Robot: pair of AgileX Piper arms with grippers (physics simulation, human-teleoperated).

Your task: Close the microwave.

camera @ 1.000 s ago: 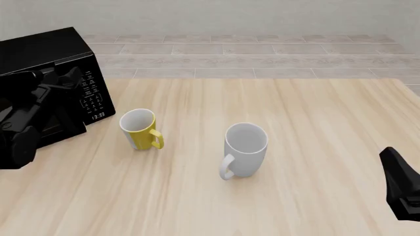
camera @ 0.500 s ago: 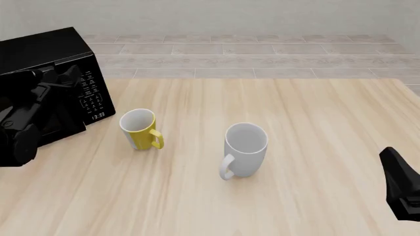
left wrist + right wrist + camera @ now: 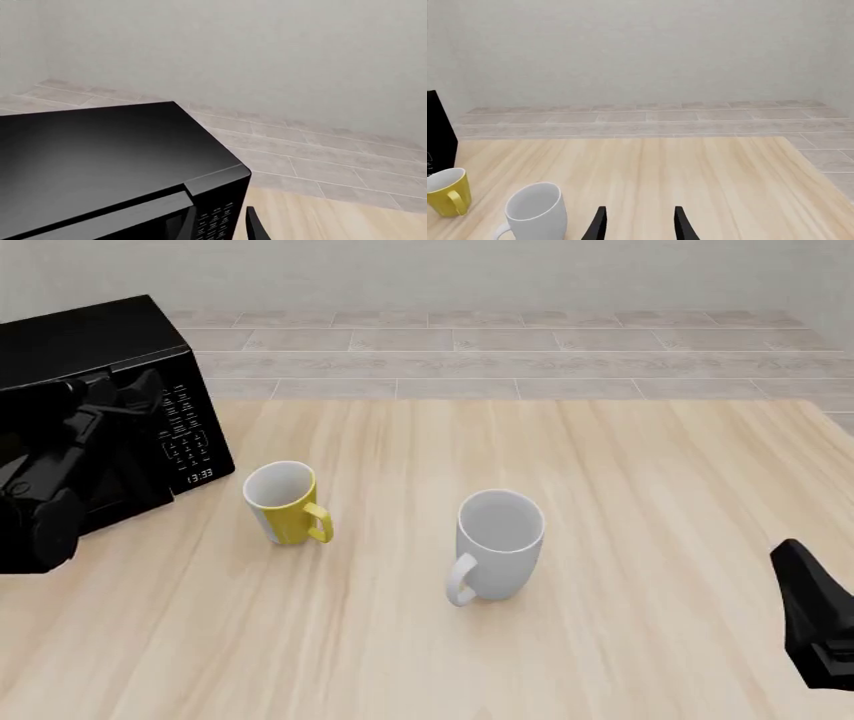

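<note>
Two fingertips of the left gripper (image 3: 217, 225) stand apart against the microwave (image 3: 100, 390) door, at the worktop's far-left corner. Heavy, rigid and glossy, it likely wants a flat push near the keypad-side edge, not a grasp.

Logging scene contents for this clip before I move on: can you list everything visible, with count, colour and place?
microwave: one, glossy black, far left of the table, keypad panel facing the mugs.
yellow mug: one, yellow with white inside, upright, just right of the microwave.
white mug: one, white, upright, near the table's middle.
table: one, light wood.
floor: pale tiles, beyond the table.
left hand: one, black, fingers apart, at the microwave's front by the keypad.
right hand: one, black, fingers apart, holding nothing, at the table's near right.
</note>
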